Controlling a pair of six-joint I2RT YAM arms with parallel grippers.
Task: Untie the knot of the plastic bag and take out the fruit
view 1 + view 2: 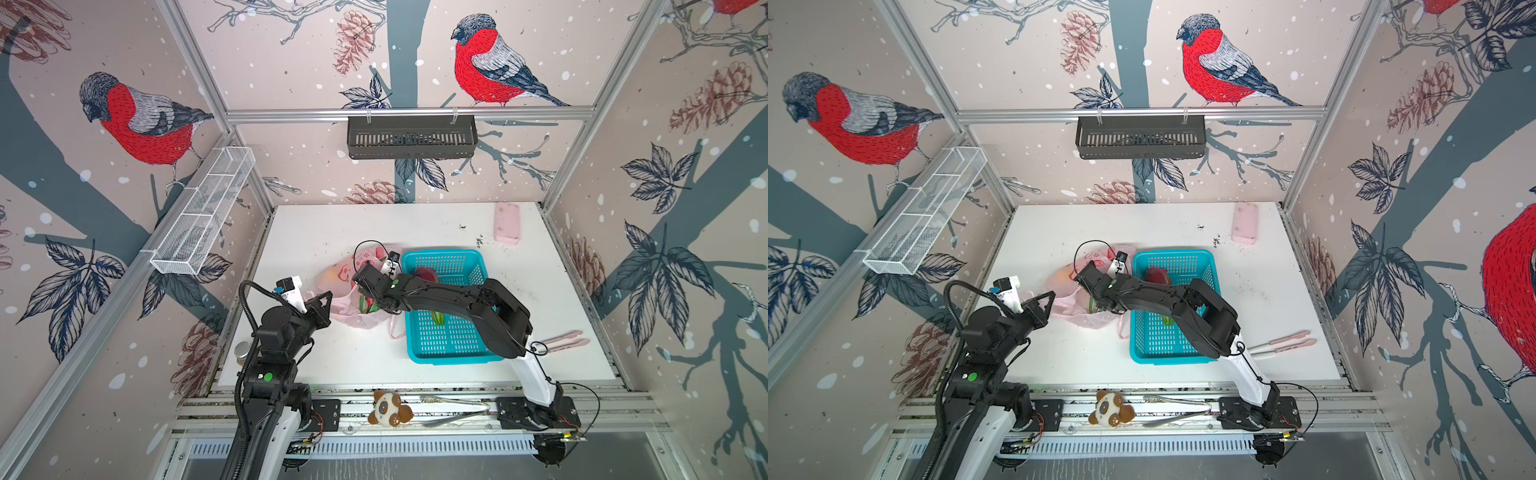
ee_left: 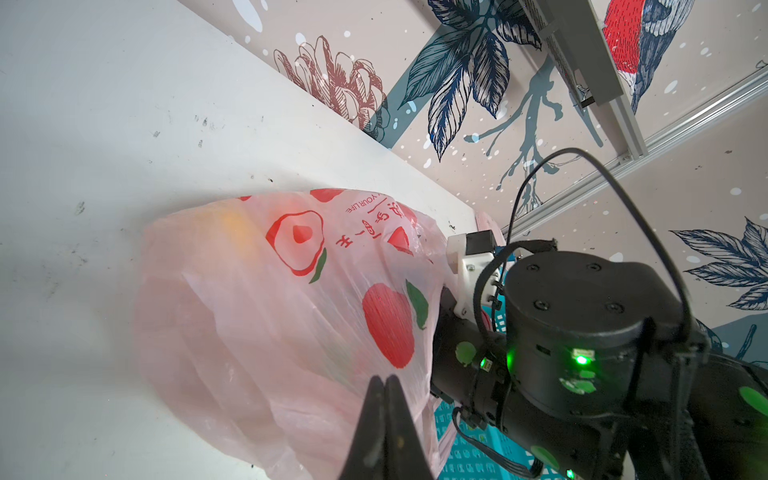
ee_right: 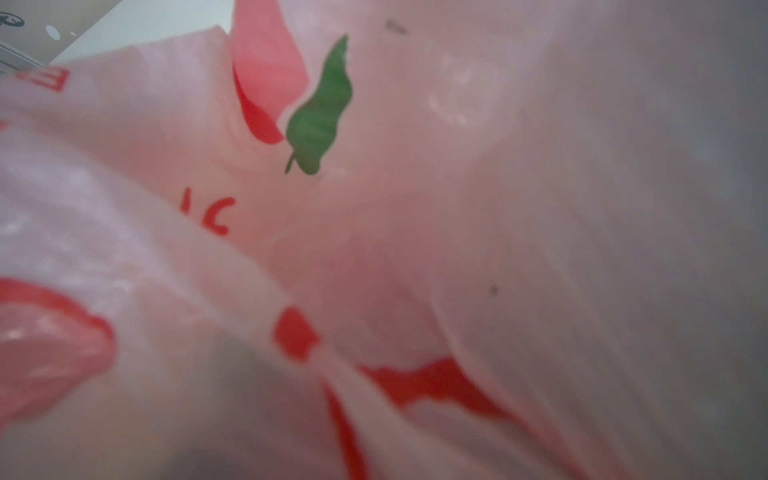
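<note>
The plastic bag (image 1: 341,272) (image 2: 270,316), pale pink with red fruit prints, lies on the white table left of a teal basket (image 1: 440,252). My left gripper (image 1: 328,296) (image 2: 384,380) is shut on nothing, in the air by the bag's near-left edge. My right gripper (image 1: 369,302) reaches into the bag's mouth; its fingers are hidden, and the right wrist view shows only the bag's film (image 3: 415,208). An orange fruit (image 1: 330,274) (image 2: 237,220) shows through the film. Green-tipped scales of a dragon fruit (image 1: 365,306) show at the mouth. Another dragon fruit (image 1: 426,274) (image 1: 1158,275) lies in the basket, partly under my right arm. The knot is out of view; a loose handle (image 1: 394,328) trails by the basket.
A pink block (image 1: 507,222) lies at the back right, pink tongs (image 1: 565,338) right of the basket, a small jar (image 1: 242,353) at the table's left edge. A plush toy (image 1: 388,409) and metal tongs (image 1: 457,409) lie on the front rail. A black basket (image 1: 411,137) hangs on the back wall.
</note>
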